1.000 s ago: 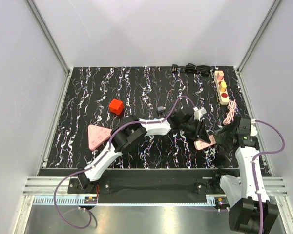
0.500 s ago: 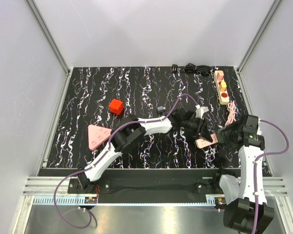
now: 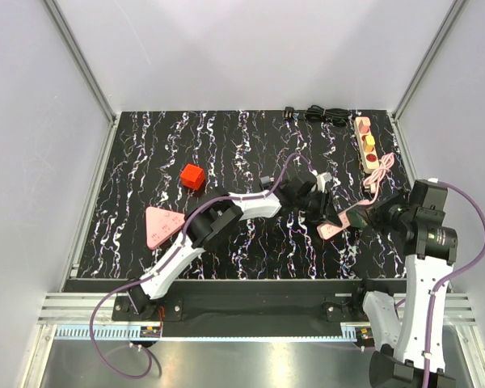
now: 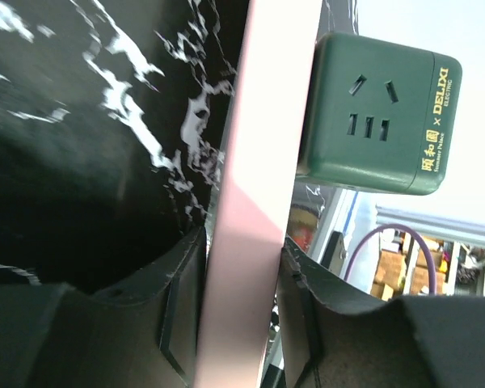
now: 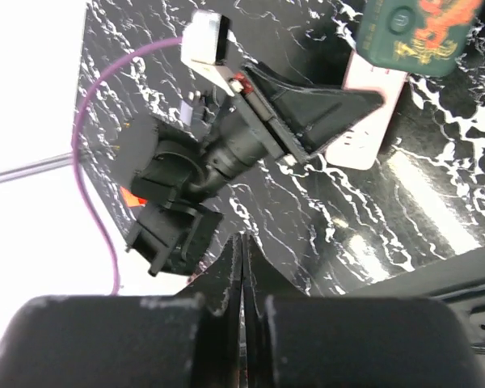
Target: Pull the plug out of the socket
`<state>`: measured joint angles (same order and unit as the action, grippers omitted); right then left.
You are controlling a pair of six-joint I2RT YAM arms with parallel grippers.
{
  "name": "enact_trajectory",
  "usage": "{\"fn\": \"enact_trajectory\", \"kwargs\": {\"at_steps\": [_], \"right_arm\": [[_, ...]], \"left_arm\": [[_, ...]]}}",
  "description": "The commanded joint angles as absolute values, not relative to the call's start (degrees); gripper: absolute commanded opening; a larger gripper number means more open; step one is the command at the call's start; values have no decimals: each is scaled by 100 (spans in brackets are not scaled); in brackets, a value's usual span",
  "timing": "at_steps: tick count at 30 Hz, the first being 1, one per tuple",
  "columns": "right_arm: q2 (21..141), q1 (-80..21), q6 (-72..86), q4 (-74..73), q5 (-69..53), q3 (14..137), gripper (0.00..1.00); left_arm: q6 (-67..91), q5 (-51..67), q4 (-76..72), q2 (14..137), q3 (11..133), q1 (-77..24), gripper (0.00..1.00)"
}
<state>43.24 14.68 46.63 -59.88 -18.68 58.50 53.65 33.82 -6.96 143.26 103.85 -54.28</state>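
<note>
Left fingers [image 4: 174, 311]: clamped from both sides on the pink socket strip [image 4: 255, 162], which runs up between them edge-on in your left wrist view.
Right fingers [image 5: 226, 279]: pressed flat together with nothing between them.
Green plug [image 4: 372, 113]: a boxy green block with gold lettering and slots on its face. It sits against the side of the pink socket strip, further along the strip from where your left fingers grip.
Plug and right fingers: your right wrist view has the green plug at the far top edge, over the end of the strip. The clenched tips point towards it but stand well apart and do not touch it.
Plug in the overhead view: it lies right of centre, between the two wrists, with the left fingers just beside it and the right ones a little further off.
Strip and desk [image 3: 226, 137]: you cannot tell whether the strip rests on the black marbled top or is held just above it.
Pink cable [image 3: 378, 174]: runs from near the strip towards the far right corner.
Beige strip [image 3: 366, 145]: lies along the far right edge with round red and yellow spots, well apart from both sets of fingers.
Elsewhere: a red cube [image 3: 192, 176] and a pink triangle [image 3: 158, 226] lie to the left, and a black cable [image 3: 319, 114] lies at the far edge.
</note>
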Motion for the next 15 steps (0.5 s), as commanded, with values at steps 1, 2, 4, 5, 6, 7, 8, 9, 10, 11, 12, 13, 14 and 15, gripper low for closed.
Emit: {"fn": "enact_trajectory", "kwargs": {"at_steps": [1,2,4,5,6,7,8,9,10,11,12,13,14,15], "right_arm": [[4369,1450,4351,-6014,-1706,5495,0],[4342,1450,4272,-5916,-1635,5354,0],[4473,1450,3922,-5810,-1260,5099,0],[4535,1450,3816,-5740,-1135,5028,6],[4613,1450,3684,-5600,-1090,4845,33],[4649,1450,3657,-5251,-1307,4756,47],[4667,1450,3604,-4995,-1510,4650,61],[4728,1450,3717,-4827,-1573,4502,78],[4763,1450,3735,-4634,-1469,4457,86],[4807,1450,3701,-4493,-1450,4404,92],[4903,1459,3665,-4396,-1424,4360,98],[4974,1459,3613,-4360,-1198,4377,100],[5062,1459,3569,-4325,-1082,4394,100],[5210,1468,3577,-4281,-907,4412,100]], "left_arm": [[5300,2197,844,14722,10038,-5317,0],[5291,2206,774,14678,10002,-5326,0],[5282,2337,660,14678,9949,-5317,0],[5282,2416,572,14695,9949,-5317,0],[5274,2521,519,14704,9941,-5309,0],[5265,2566,449,14713,9940,-5309,0],[5282,2601,413,14722,9932,-5317,0],[5282,2636,387,14722,9932,-5309,0],[5274,2637,387,14722,9932,-5309,0],[5273,2645,378,14713,9932,-5309,0],[5273,2663,378,14713,9932,-5300,0],[5265,2672,369,14713,9914,-5291,0],[5256,2689,369,14704,9905,-5282,0],[5265,2707,352,14695,9897,-5282,0]]}}
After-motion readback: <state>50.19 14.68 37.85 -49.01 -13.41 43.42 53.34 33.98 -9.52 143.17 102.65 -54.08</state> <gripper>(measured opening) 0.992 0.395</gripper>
